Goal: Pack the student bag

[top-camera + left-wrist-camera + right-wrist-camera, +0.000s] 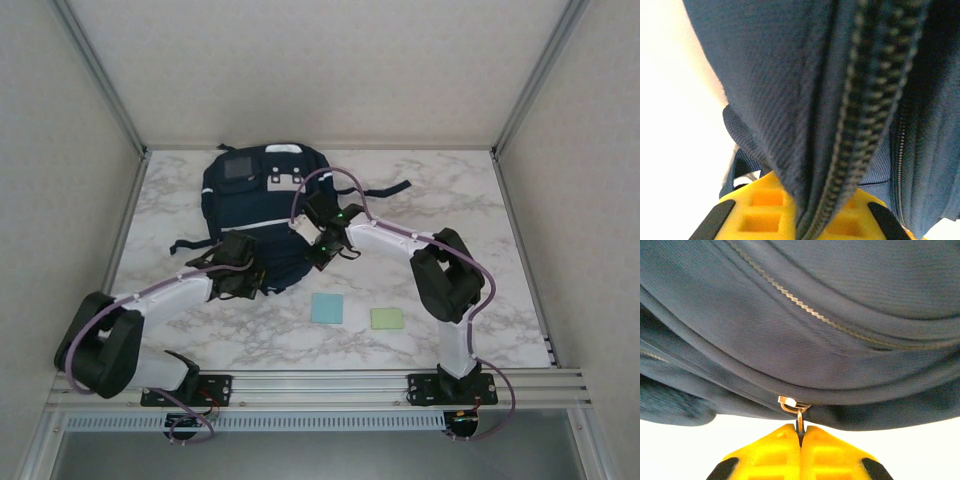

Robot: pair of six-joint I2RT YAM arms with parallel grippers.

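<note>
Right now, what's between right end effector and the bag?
A metal zipper pull, clamped by the right end effector, joins it to the student bag; right wrist view.

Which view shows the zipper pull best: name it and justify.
Right wrist: the metal zipper pull hangs from the student bag, pinched in the shut right gripper. Left wrist gives a run of zipper teeth; top external leaves the pull too small to tell.
</note>
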